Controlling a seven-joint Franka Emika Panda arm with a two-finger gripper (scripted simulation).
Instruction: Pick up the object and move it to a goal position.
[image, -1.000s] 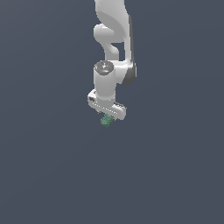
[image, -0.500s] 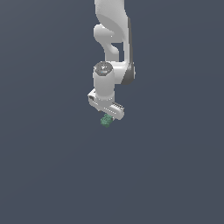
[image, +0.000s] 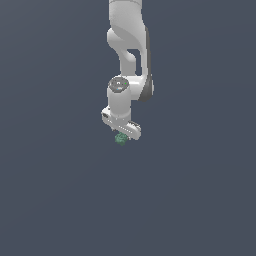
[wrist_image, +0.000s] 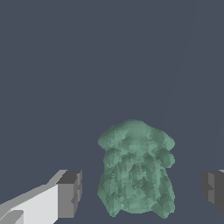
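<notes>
The gripper (image: 121, 134) hangs over the green lump (wrist_image: 135, 170), jaws apart either side, so grasping and carrying remain

Exterior view: set well back and high, looking steeply down on the arm (image: 129, 55), which enters from top centre of frame and ends near the middle. Flat grey ground fills the rest, no horizon. Wrist view: mounted on the hand, facing out past the fingers (wrist_image: 70, 194), very close in. Fingers cut off at the lower corners of frame, object (wrist_image: 136, 169) filling lower centre. Shared between both: finger ends and object (image: 120, 139), tiny just below centre in exterior.
</notes>
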